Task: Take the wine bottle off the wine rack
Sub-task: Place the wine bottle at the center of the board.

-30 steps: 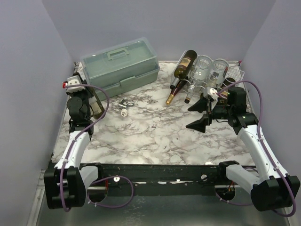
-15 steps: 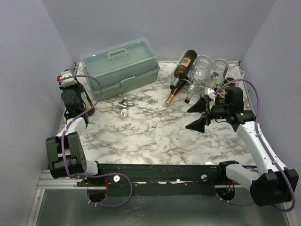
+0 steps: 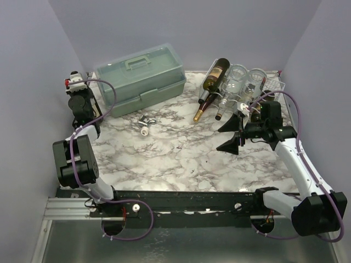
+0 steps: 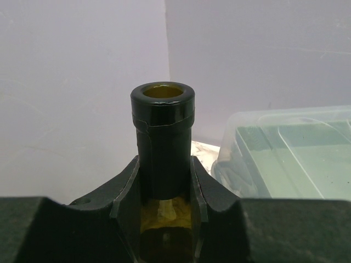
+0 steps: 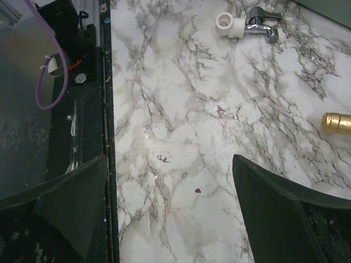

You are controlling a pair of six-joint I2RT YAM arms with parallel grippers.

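Note:
My left gripper [image 4: 164,167] is shut on the neck of a green wine bottle [image 4: 163,109] with a dark foil capsule and an open mouth. The bottle stands upright between the fingers. From above, the left gripper [image 3: 81,97] sits at the table's far left edge, and the arm hides most of the bottle. The white wire wine rack [image 3: 276,85] stands at the back right with several other bottles lying on it. My right gripper [image 3: 232,133] hangs open in front of the rack, holding nothing, over bare marble [image 5: 175,164].
A grey-green toolbox [image 3: 140,77] fills the back left, close to the held bottle's right [image 4: 290,153]. A chrome tap with a white fitting [image 3: 146,125] lies mid-table. A gold-capped bottle neck [image 5: 335,123] pokes out from the rack. Walls close in on the left, back and right.
The left arm has swung back and to the left with the bottle, folding toward the left wall. The right gripper stayed open and shifted only slightly.

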